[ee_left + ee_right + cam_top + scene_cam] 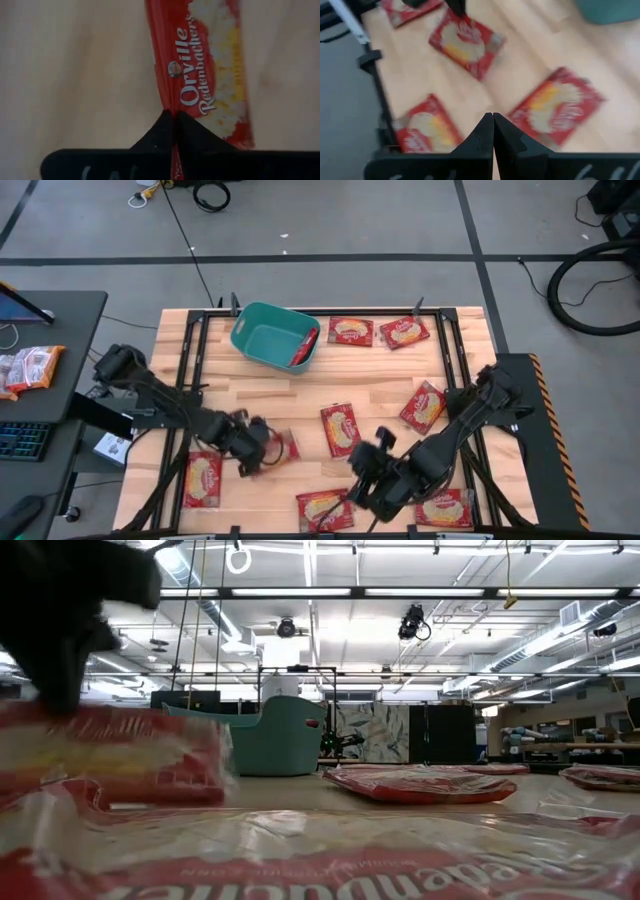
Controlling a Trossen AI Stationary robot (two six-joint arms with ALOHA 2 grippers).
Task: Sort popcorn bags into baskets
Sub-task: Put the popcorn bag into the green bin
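Several red popcorn bags lie flat on the wooden table. One bag (304, 352) leans inside the teal basket (262, 338) near the far edge. My left gripper (262, 450) is at the near left and is shut on a bag (284, 445), which also shows in the low view (110, 755). My right gripper (360, 468) hovers shut over bare wood at the near middle, between the centre bag (340, 428) and a near-edge bag (323, 508). It touches nothing (493, 120). My left gripper pinches the red bag by its edge (172, 107) between the two fingers. It comes slanting down from the table's left. The bag stretches away from the fingertips toward the right. Whether its far end rests on the wood cannot be told.
Other bags lie near the far edge (350, 330) (403, 332), at the right (423, 405), at the near right (445, 507) and at the near left (203, 478). A side desk (60, 310) with white-and-orange packets (30, 368) stands to the left of the table.
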